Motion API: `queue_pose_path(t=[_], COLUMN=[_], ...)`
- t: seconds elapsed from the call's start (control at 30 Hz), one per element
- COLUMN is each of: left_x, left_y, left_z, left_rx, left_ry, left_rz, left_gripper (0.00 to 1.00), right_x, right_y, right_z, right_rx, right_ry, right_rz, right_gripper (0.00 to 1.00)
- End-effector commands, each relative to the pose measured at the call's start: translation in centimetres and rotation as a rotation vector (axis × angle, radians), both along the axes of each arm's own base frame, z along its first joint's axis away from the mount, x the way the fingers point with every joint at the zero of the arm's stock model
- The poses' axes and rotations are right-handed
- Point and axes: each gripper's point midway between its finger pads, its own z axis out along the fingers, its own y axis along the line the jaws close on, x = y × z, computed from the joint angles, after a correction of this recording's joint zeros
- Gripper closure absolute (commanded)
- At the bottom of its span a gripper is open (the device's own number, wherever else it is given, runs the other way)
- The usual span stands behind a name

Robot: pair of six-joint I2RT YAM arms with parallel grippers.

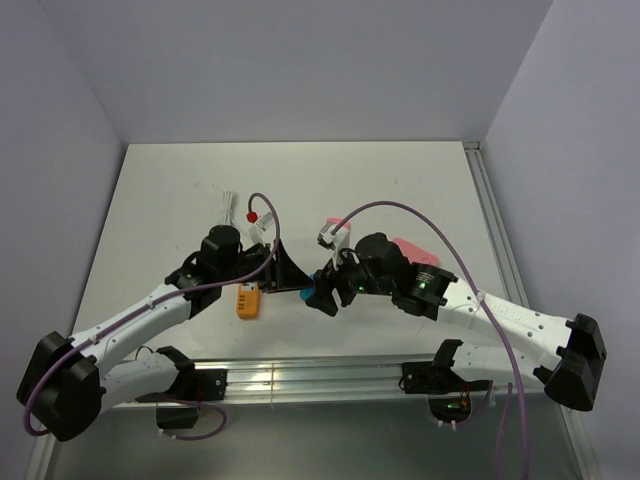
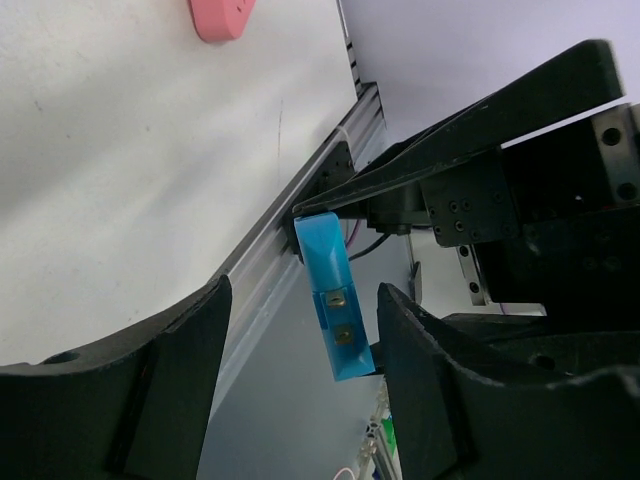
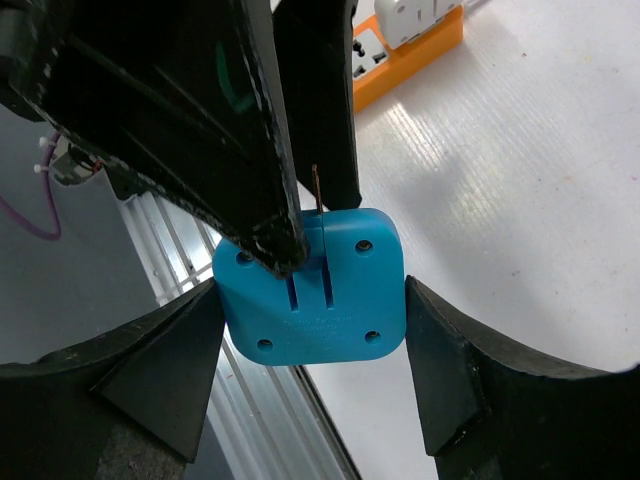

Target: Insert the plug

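the right hand point(image 3: 312, 310) is clamped on the sides of the blue plug point(image 3: 345, 300), holding it off the worktop point(image 1: 400, 190) near its front edge, while the left hand point(image 2: 302, 295) faces it, spread apart around the plug's thin edge

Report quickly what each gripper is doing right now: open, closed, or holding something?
Left gripper: open, jaws either side of the blue plug, a gap showing.
Right gripper: closed on the plug.

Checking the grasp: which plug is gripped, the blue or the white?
The blue plug, pinched by the right gripper; the white plug sits on the orange power strip.
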Motion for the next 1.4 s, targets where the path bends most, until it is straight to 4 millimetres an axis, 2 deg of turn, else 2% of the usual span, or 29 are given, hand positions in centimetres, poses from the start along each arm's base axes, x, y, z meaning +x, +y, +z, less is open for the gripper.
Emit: queue_pose_path(t=[0.0, 0.23, 0.3, 0.33, 0.37, 0.4, 0.43, 0.53, 0.57, 0.6, 0.7, 0.73, 0.8, 0.9, 0.93, 1.07, 1.1, 1.17, 1.2, 1.37], left_x=[-0.8, -1.2, -1.5, -1.4, -1.3, -1.2, -1.2, -0.1, 0.2, 1.5, 2.9, 3.9, 4.3, 5.3, 5.4, 4.9, 4.8, 4.7, 4.6, 4.3], left_y=[-0.7, -0.8, -0.9, -0.9, -0.9, -0.9, -0.9, -0.4, 0.0, 0.7, 2.8, 3.9, 5.3, 7.4, 8.1, 8.8, 8.9, 9.1, 9.2, 9.5], left_z=[0.4, 0.7, 0.8, 1.0, 1.1, 1.3, 1.4, 1.6, 1.2, 1.4, 1.3, 2.0, 2.9, 3.1, 3.6, 4.8, 5.0, 5.1, 5.2, 5.4], left_rx=[-0.030, -0.053, -0.062, -0.071, -0.073, -0.076, -0.077, -0.045, -0.003, 0.032, 0.144, 0.169, 0.203, 0.261, 0.265, 0.246, 0.246, 0.248, 0.251, 0.249], left_ry=[-0.019, -0.020, -0.020, -0.028, -0.031, -0.036, -0.037, -0.073, -0.061, -0.096, -0.142, -0.196, -0.235, -0.270, -0.297, -0.357, -0.374, -0.389, -0.403, -0.446], left_rz=[-0.049, -0.060, -0.074, -0.076, -0.072, -0.064, -0.059, 0.012, 0.044, 0.125, 0.247, 0.327, 0.393, 0.497, 0.529, 0.532, 0.529, 0.526, 0.522, 0.515], left_gripper=[0.35, 0.46, 0.58, 0.66, 0.84, 0.93, 1.00, 1.00, 0.99, 1.00, 1.00, 1.00, 1.00, 1.00, 1.00, 1.00, 1.00, 1.00, 1.00, 1.00], right_x=[0.7, 0.9, 1.0, 0.9, 1.0, 1.1, 1.1, 1.5, 1.7, 1.7, 2.2, 2.6, 2.6, 3.5, 3.8, 7.1, 9.1, 10.8, 12.0, 14.1], right_y=[1.0, 0.7, 0.6, 0.7, 0.7, 0.6, 0.6, 0.1, 0.0, -0.3, -1.1, -1.6, -2.1, -3.3, -3.6, -6.5, -8.7, -11.1, -13.2, -17.5], right_z=[2.9, 2.8, 2.8, 2.7, 2.8, 2.8, 2.8, 2.7, 2.8, 3.0, 3.4, 3.6, 4.2, 4.8, 4.9, 3.9, 3.0, 1.8, 0.7, -1.9], right_rx=[0.053, 0.045, 0.045, 0.045, 0.047, 0.048, 0.051, 0.043, 0.045, 0.044, 0.050, 0.053, 0.065, 0.087, 0.096, 0.104, 0.080, 0.067, 0.022, -0.009], right_ry=[-0.069, -0.075, -0.074, -0.070, -0.069, -0.068, -0.064, -0.059, -0.058, -0.058, -0.056, -0.054, -0.048, -0.035, -0.016, 0.080, 0.101, 0.154, 0.175, 0.293], right_rz=[-0.003, -0.032, -0.035, -0.037, -0.042, -0.051, -0.057, -0.104, -0.117, -0.128, -0.198, -0.235, -0.254, -0.313, -0.344, -0.537, -0.660, -0.825, -0.933, -1.230], right_gripper=[1.00, 0.98, 0.96, 0.90, 0.85, 0.78, 0.66, 0.49, 0.38, 0.37, 0.27, 0.22, 0.22, 0.19, 0.16, 0.13, 0.11, 0.04, 0.02, 0.00])
